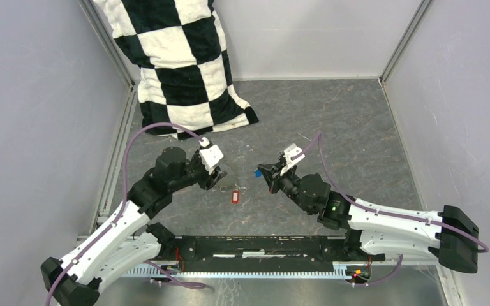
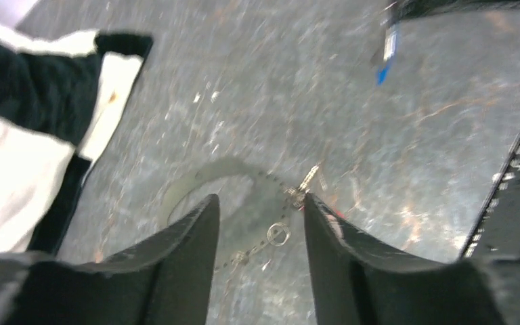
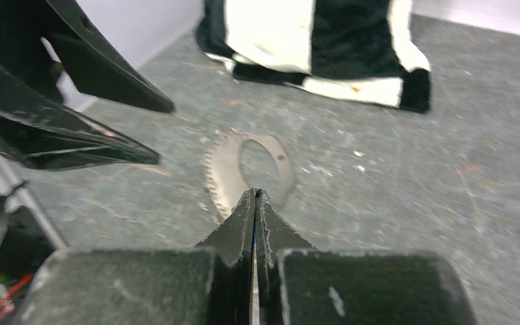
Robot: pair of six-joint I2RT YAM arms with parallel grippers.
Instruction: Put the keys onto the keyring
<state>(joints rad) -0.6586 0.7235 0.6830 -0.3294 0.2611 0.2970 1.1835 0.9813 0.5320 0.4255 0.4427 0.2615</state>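
Observation:
The keyring [image 2: 196,180] is a broad grey plate with an oval hole, lying flat on the floor, with a fine chain and a small ring [image 2: 279,233] trailing from it. My left gripper [image 2: 258,201] hovers well above it, open, with nothing between its fingers. The red key [image 1: 234,196] lies on the floor a little nearer the arm bases. My right gripper [image 1: 265,173] is shut on the blue key [image 1: 256,173], held above the floor to the right of the keyring [image 1: 230,168]. In the right wrist view a blue sliver shows between the shut jaws [image 3: 255,193], and the keyring [image 3: 233,169] lies ahead.
A black-and-white checkered cloth [image 1: 178,64] lies at the back left against the wall. Grey walls close in the floor on three sides. A black rail [image 1: 261,245] with the arm bases runs along the near edge.

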